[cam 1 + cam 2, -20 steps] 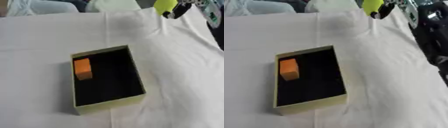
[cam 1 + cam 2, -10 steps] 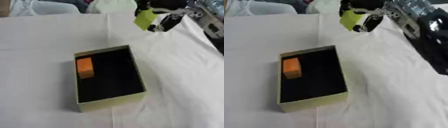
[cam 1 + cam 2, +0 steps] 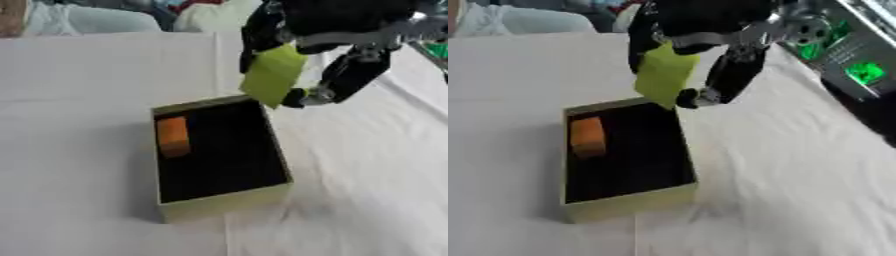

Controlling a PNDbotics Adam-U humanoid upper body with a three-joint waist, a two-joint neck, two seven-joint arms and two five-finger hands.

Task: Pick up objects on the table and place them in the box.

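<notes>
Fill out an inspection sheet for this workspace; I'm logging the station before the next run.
Surface: table covered in a white cloth, creased.
Job's things: open box with a dark inside; orange block lies in it by its left wall; yellow-green block held in the air over the box's far right corner.
Clutter: nothing seen on the cloth.
Hands: right hand curled round the yellow-green block; left hand not in view.
Cables: nothing seen.
Surroundings: light bundles at the far edge; dark equipment with green lights to the right.
</notes>
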